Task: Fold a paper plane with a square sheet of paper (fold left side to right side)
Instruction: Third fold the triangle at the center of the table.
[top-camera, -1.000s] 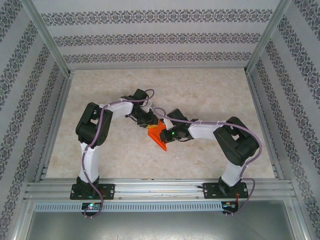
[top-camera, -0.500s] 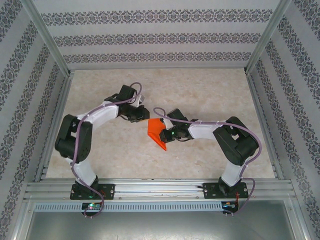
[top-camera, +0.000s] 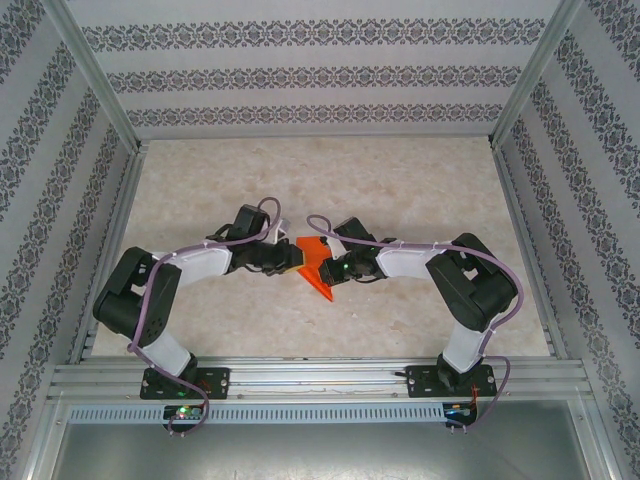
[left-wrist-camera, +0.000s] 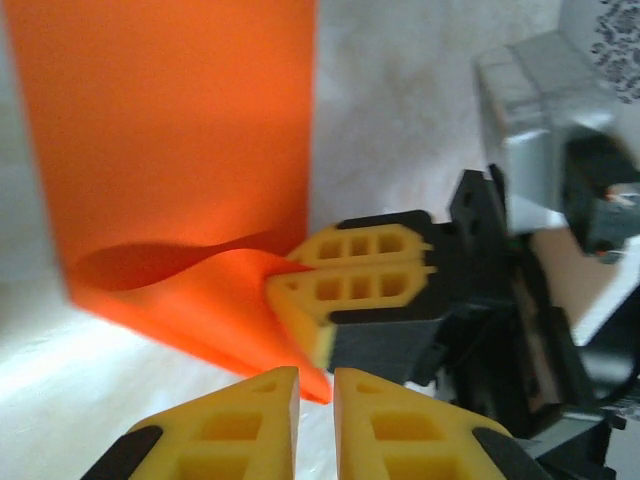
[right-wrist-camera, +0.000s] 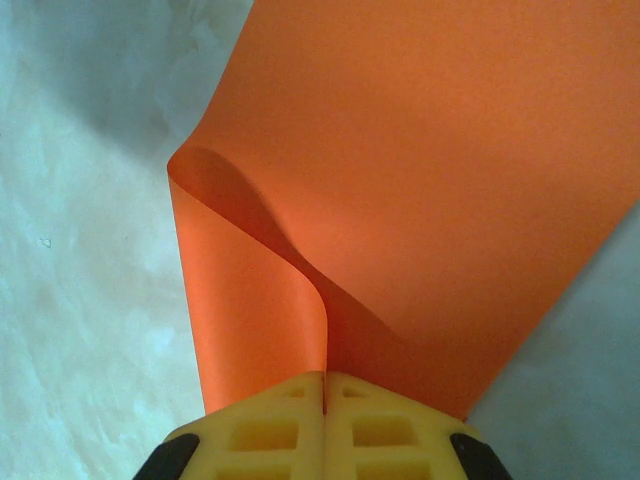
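Our right gripper (right-wrist-camera: 325, 385) clamps the curled-over square sheet of paper (top-camera: 314, 262) at the top view's centre so its layers hold aligned, while our left gripper (left-wrist-camera: 316, 380) hovers just left, and it grips nothing

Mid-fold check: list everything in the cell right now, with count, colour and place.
square sheet of paper: one, bright orange-red, mid-table between the grippers, folded over in a loose curl
table: one, pale marbled beige, under everything
enclosure walls: three, white with grey patterned stripes, at left, back and right
aluminium rail: one, silver, near edge, carrying both arm bases
left arm: one, white and black, purple cable
right arm: one, white and black, purple cable
left gripper: one, yellow fingers, beside the sheet's left side, jaws a narrow gap apart
right gripper: one, yellow fingers, shut on the sheet's edges
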